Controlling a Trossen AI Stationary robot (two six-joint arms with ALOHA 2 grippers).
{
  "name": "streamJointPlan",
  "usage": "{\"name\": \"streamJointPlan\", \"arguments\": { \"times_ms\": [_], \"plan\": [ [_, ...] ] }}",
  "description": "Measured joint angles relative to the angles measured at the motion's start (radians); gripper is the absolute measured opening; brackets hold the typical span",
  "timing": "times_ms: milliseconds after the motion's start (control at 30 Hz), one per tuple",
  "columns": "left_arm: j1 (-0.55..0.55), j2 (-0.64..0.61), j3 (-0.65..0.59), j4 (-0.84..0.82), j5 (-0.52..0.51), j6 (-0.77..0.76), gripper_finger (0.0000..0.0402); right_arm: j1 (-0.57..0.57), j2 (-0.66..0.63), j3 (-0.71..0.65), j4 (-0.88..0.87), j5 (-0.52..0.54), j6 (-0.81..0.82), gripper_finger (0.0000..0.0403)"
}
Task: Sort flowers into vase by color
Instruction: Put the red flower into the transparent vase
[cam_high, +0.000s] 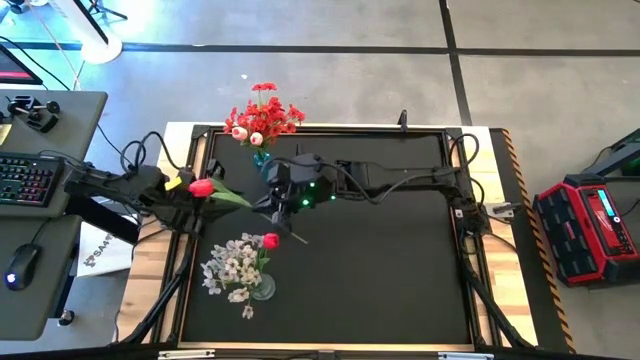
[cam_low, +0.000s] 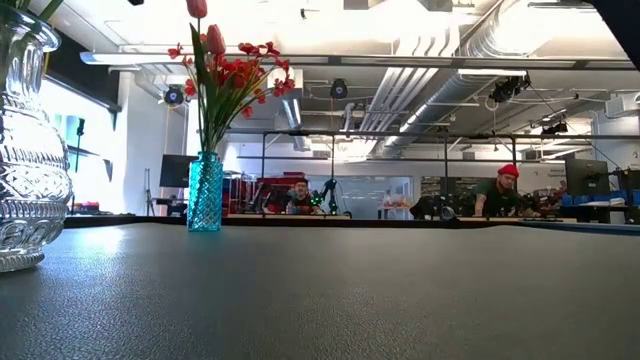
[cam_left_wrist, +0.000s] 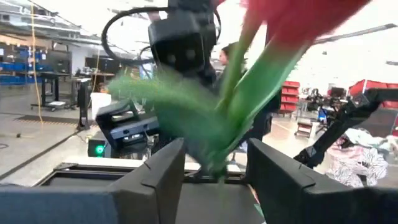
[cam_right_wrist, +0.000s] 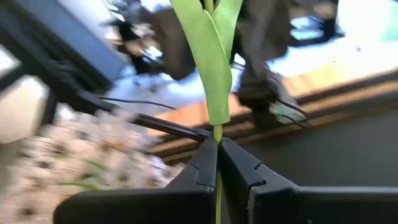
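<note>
Table (cam_high: 380, 270): black mat, wood edge showing on both sides, arms over the left half.
Right arm (cam_high: 400, 185): reaches across from the right side to mid-table.
Left arm (cam_high: 120, 190): comes in from the left edge, level w/ the tulip.
White spray vase (cam_high: 262, 288): clear glass, near front-left of mat, packed w/ white blossoms (cam_high: 232, 265); one red bud (cam_high: 270, 240) pokes out at its top edge. In low view this glass fills the left border (cam_low: 25, 150).
Teal vase (cam_low: 205, 190): far-left of mat, holds red bunches + pink/red buds (cam_high: 262, 120); stands upright, well apart from the glass one.
Right gripper (cam_right_wrist: 217, 163): fingers (cam_right_wrist: 204, 168) pinched nearly together on a thin green stem, leaf rising above them. From above it sits between the two vases (cam_high: 283, 195).
Left gripper (cam_left_wrist: 214, 165): fingers (cam_left_wrist: 165, 171) set fairly wide, the leafy part of the tulip between them; can't tell if the pads actually touch it.
Red tulip (cam_high: 201, 187): lying sideways in the air between both grippers, bloom at the left gripper end, leaf (cam_high: 232, 198) and stem toward the right gripper.
Background: people at benches far behind the table (cam_low: 497, 195).
</note>
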Motion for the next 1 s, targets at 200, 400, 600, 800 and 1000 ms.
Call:
{"name": "streamJointPlan", "arguments": {
  "times_ms": [200,400,600,800,1000],
  "plan": [
    [0.000,0.055,-0.001,0.040,0.004,0.004,0.0130,-0.008,0.000,0.000,0.066,-0.066,0.002,0.0000],
    [0.000,0.049,-0.001,0.117,0.012,0.004,0.0101,-0.012,0.000,0.000,0.059,-0.084,0.011,0.0000],
    [0.000,0.048,-0.001,0.114,0.042,0.002,0.0085,-0.013,0.000,0.000,0.062,-0.088,0.019,0.0000],
    [0.000,0.052,-0.001,0.111,0.034,-0.004,0.0019,-0.014,0.000,0.000,0.062,-0.088,0.031,0.0001],
    [0.000,0.042,0.024,-0.054,0.017,-0.020,0.0006,-0.023,0.000,0.000,-0.024,-0.039,0.107,0.0045]
  ]
}}
